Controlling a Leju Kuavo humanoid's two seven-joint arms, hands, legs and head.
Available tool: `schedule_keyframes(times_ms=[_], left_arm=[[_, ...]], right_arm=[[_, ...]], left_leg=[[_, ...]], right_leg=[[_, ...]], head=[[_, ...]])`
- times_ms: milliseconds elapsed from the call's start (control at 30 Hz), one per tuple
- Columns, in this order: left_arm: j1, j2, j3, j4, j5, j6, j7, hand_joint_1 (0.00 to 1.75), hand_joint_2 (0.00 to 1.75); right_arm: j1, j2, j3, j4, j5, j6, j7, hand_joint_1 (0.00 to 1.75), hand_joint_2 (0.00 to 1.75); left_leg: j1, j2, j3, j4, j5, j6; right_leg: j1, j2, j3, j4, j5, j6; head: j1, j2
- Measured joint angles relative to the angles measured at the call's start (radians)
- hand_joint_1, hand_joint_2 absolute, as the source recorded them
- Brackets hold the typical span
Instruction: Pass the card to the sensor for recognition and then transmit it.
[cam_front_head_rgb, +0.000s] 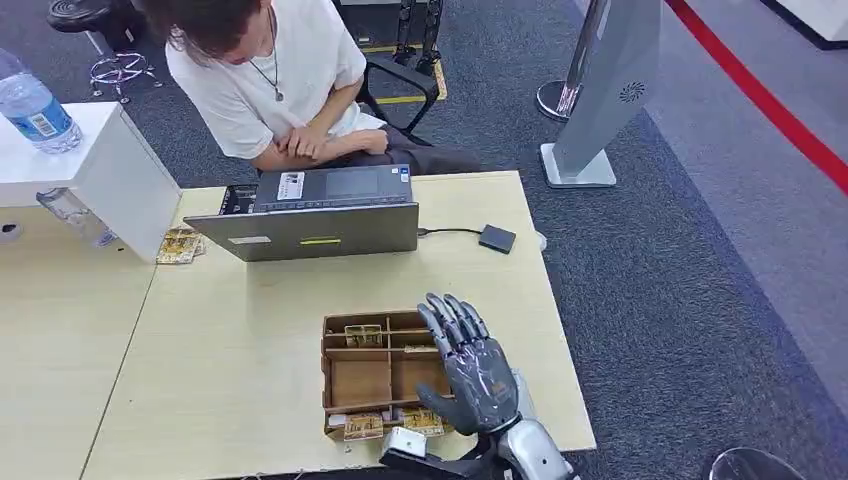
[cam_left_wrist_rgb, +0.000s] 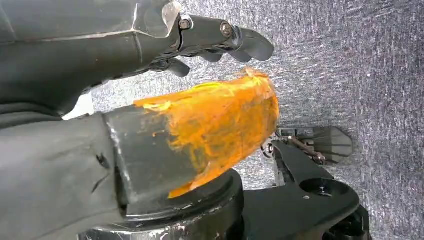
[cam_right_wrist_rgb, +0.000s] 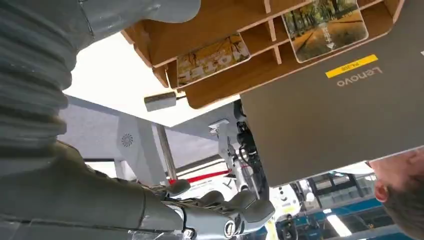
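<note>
A wooden card box (cam_front_head_rgb: 360, 382) with several compartments stands near the front edge of the light wooden table (cam_front_head_rgb: 230, 330). Picture cards lie in it: two at the far side (cam_front_head_rgb: 363, 335) and two at the near side (cam_front_head_rgb: 363, 426). My right hand (cam_front_head_rgb: 470, 365) hovers flat over the box's right part with its fingers stretched out, holding nothing. The right wrist view has two cards (cam_right_wrist_rgb: 212, 60) in the box compartments. The sensor, a small black pad (cam_front_head_rgb: 497, 238), lies cabled to the right of a grey laptop (cam_front_head_rgb: 310, 215). My left hand (cam_left_wrist_rgb: 220, 85) hangs over carpet, empty, its orange-taped thumb apart from the fingers.
A person sits behind the laptop with arms folded (cam_front_head_rgb: 300, 140). A white block (cam_front_head_rgb: 100, 160) with a water bottle (cam_front_head_rgb: 35, 105) stands at the table's far left, loose cards (cam_front_head_rgb: 180, 245) beside it. A grey stand (cam_front_head_rgb: 610, 90) is on the carpet to the right.
</note>
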Motion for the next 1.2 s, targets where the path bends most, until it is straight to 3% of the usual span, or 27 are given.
schedule_keyframes(times_ms=[1000,1200], left_arm=[[0.000,0.000,0.000,0.000,-0.011,-0.011,0.000,0.00,0.00],[0.000,0.000,0.000,0.000,-0.011,-0.011,0.000,0.00,0.00]], right_arm=[[-0.033,0.000,0.000,0.075,0.042,0.000,0.033,0.00,1.75],[-0.034,0.000,0.000,0.076,0.044,0.000,0.034,0.07,1.75]], left_leg=[[0.000,0.000,0.000,0.000,0.000,0.000],[0.000,0.000,0.000,0.000,0.000,0.000]], right_leg=[[0.000,0.000,0.000,0.000,0.000,0.000],[0.000,0.000,0.000,0.000,0.000,0.000]], head=[[0.000,0.000],[0.000,0.000]])
